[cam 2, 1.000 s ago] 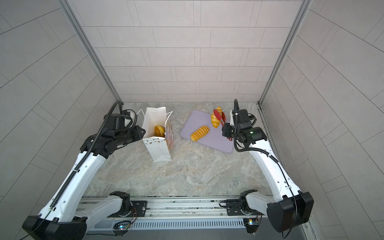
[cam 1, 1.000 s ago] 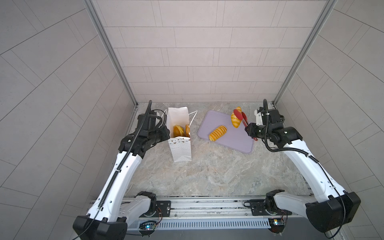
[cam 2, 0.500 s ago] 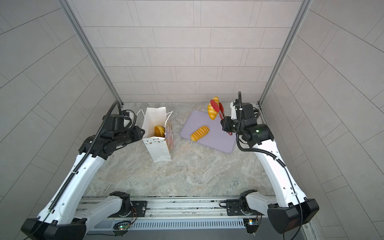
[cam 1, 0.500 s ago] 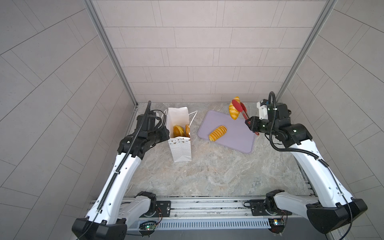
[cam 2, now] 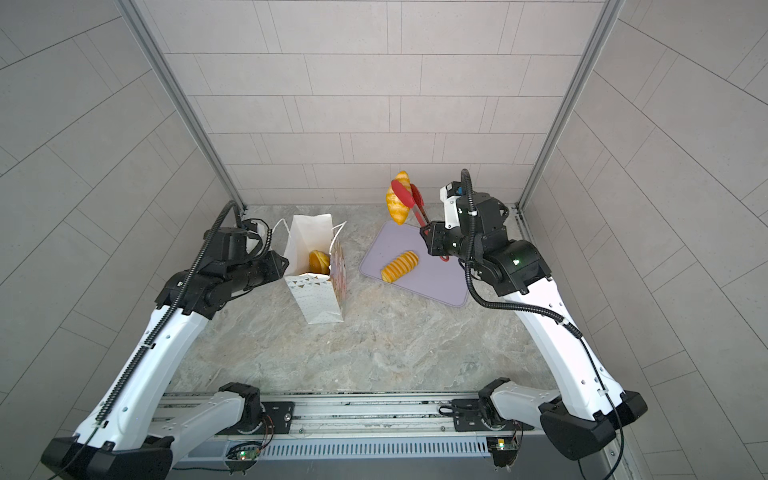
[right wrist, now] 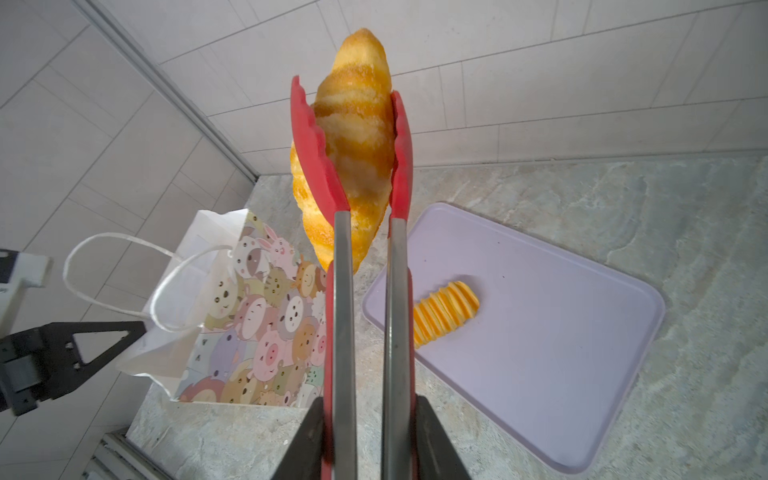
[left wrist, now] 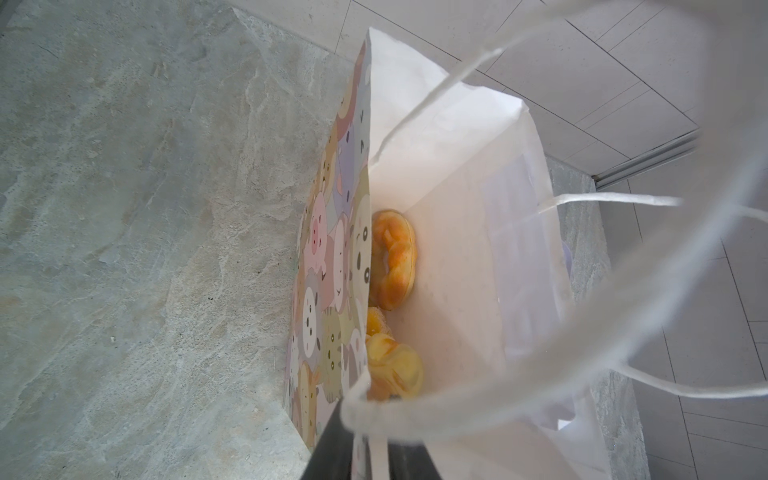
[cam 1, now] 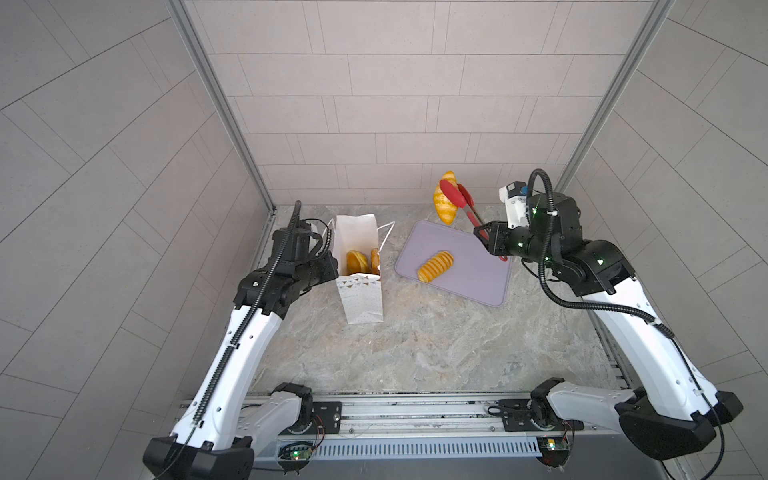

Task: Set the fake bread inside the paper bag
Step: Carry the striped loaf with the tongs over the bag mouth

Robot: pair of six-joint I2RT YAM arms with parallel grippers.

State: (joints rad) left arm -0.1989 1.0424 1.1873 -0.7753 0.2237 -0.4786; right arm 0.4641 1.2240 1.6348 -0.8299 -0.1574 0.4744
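Marbled worktop (cam 1: 415, 345), grey tiles behind. Left of centre, our left claw (cam 1: 334, 268) is clamped on the paper bag (cam 1: 363, 303) rim, holding the mouth open. Upper middle, red tongs (cam 1: 467, 203) pinch the croissant-shaped fake bread (cam 1: 444, 208) aloft near the lilac tray (cam 1: 478, 282), and our right claw (cam 1: 486, 235) squeezes their handles. We should centre it above the mouth, then loosen.

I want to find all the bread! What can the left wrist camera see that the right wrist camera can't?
Only the left wrist view looks inside the paper bag, where a ring-shaped bread and more pastries lie. Only the right wrist view shows the red-tipped tongs pinching a golden loaf, and a striped loaf on the lilac tray. Both show the bag and the stone table.
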